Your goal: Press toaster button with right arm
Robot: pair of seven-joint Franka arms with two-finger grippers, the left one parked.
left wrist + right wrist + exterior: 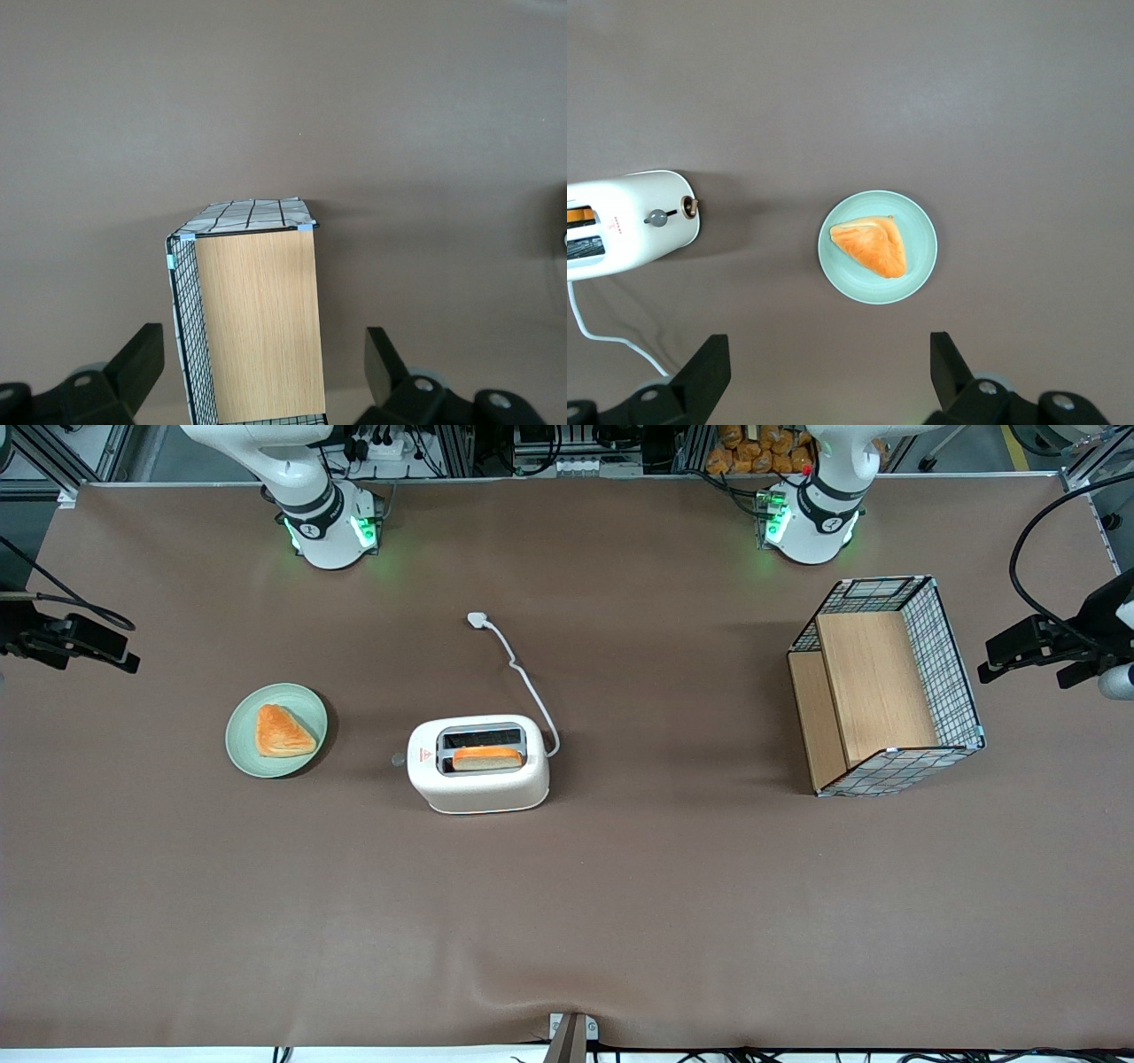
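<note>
Now my gripper hangs high above the table, at the working arm's end of it, and my two black fingers stand wide apart with nothing between them. Under them, in my wrist view, I see only the brown cloth.

A little farther lies the pale green plate with one triangular piece of orange-brown pastry on it. The plate is near the toaster but does not touch it; a strip of bare cloth is between them.

The toaster is white and rounded and stands upright around the middle of the table. In its slot nearer to the front camera sits a slice of bread; the farther slot looks dark. The toaster button, a small grey knob, sticks out from the short end face that looks toward the plate. I am well apart from it and touch nothing.

From the toaster's other short end the white cord runs away from the front camera to the plug.

Toward the parked arm's end stands a wire basket with wooden boards inside.
</note>
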